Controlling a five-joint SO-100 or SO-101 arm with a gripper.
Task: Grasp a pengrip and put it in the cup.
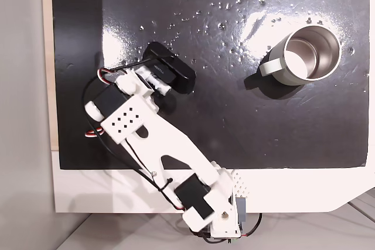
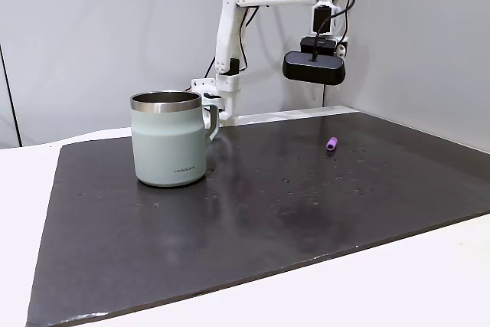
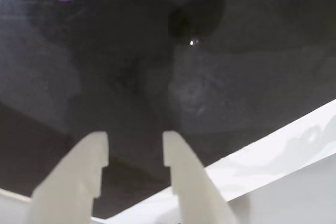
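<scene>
Faintly, small unreadable lettering marks the steel, pale-sided cup [image 2: 170,138]; the tiny purple rubber pengrip [image 2: 331,143] lies well right, jaws apart above.

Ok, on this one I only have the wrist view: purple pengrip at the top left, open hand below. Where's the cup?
Observer: In a fixed view the cup stands upright on the dark mat, far to the right of the arm.
Operator: Anything in it already?
Observer: No; that view looks straight into it and shows bare metal.
Operator: How high am I over the mat?
Observer: In a fixed view the arm holds its black camera housing well above the mat, and the pengrip lies on the mat below it.
</scene>
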